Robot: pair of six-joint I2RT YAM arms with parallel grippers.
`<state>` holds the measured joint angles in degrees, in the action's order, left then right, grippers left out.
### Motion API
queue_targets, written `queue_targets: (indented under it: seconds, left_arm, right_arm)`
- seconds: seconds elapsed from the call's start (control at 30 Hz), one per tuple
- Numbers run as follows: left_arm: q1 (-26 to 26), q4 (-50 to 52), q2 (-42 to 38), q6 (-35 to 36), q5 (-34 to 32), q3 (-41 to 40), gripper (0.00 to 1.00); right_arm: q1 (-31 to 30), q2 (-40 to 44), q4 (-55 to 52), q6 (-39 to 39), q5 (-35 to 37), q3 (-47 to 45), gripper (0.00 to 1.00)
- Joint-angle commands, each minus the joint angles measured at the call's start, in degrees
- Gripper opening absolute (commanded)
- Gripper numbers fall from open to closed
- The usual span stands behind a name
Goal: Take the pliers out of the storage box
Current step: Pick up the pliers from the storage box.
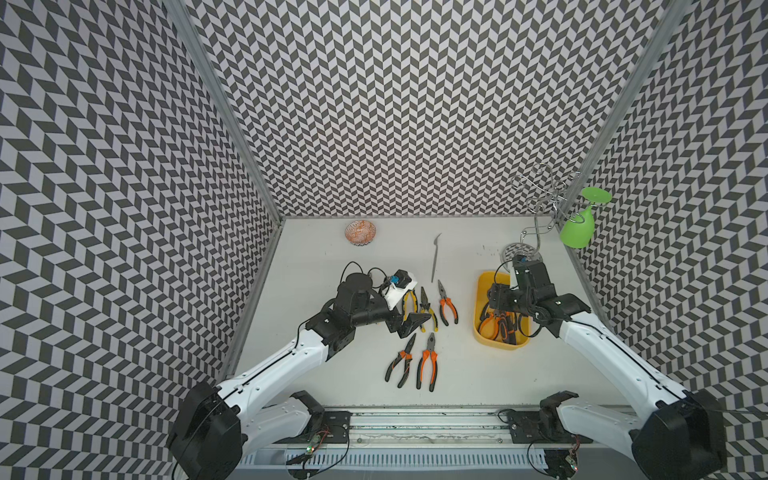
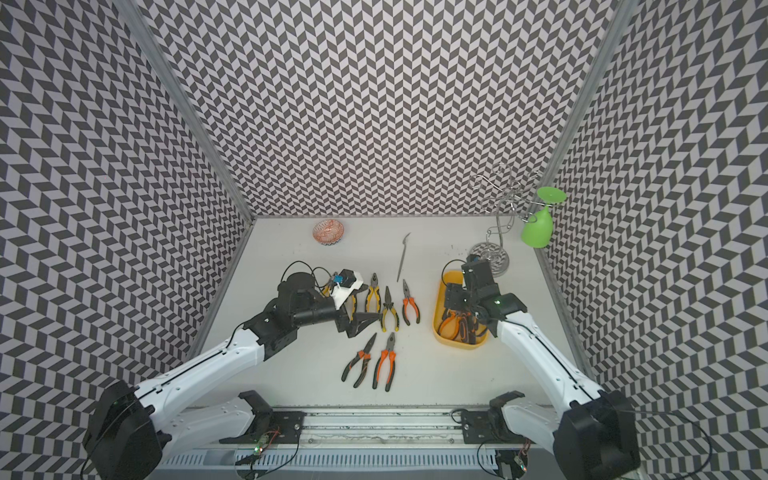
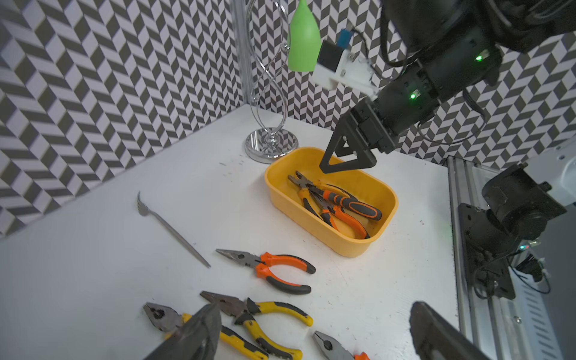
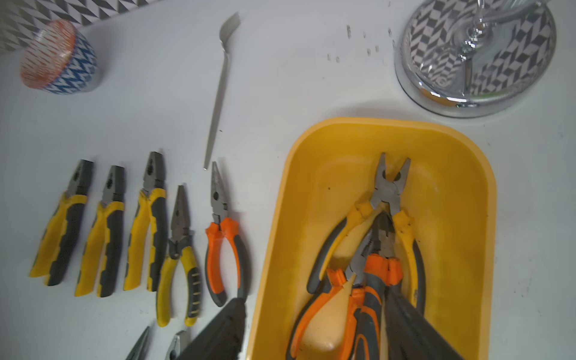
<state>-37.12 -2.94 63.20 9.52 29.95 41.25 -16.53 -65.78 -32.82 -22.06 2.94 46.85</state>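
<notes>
Pliers (image 4: 151,187) lie in a row of five on the table (image 1: 478,374), and only the right wrist view shows you all five; in both top views the left arm hides most of the leftmost two. Your left fingers (image 3: 199,330) hang wide apart over that row, clamping nothing. Two more pairs (image 1: 428,353) lie nearer the front edge. Bare table separates the row from the storage box (image 4: 389,122), where three pairs (image 4: 389,190) lie, largely hidden under the right arm from above. Your right fingers (image 4: 411,330) stand apart above their handles, gripping nothing. A chrome stand (image 4: 473,93) sits just behind the box; the right wall is near.
</notes>
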Motion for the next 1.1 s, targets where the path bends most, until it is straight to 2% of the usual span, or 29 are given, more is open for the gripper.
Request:
queue_targets:
  seconds: [0.0, 0.23, 0.43, 0.73, 0.93, 1.07]
  left_arm:
    - [-0.3, 1.6, -0.6, 8.4, 1.8, 1.9, 0.98]
    - [-0.3, 2.0, 0.7, 8.3, 3.0, 1.4, 0.98]
    - [-0.3, 1.5, 0.3, 7.5, 3.2, 0.7, 0.98]
    - [-0.3, 0.8, 0.7, 7.1, 2.5, 0.1, 0.98]
    - [-0.3, -2.8, 0.8, 3.6, 2.8, -0.6, 0.98]
    - [-0.3, -7.4, 2.0, -3.0, 2.4, -0.9, 0.98]
  right_arm:
    - [1.9, -1.5, -0.9, -2.6, -1.4, -1.5, 0.61]
    - [5.0, -8.8, -2.3, -2.7, -6.1, -2.9, 0.42]
    - [5.3, -12.0, -1.3, -4.0, -7.0, -4.8, 0.36]
    - [5.3, -11.9, -1.8, -3.4, -5.8, -3.7, 0.01]
    - [5.1, -8.3, -1.0, -2.6, -4.4, -3.7, 0.00]
    - [1.9, -4.4, 0.0, -1.5, 0.1, -2.4, 0.00]
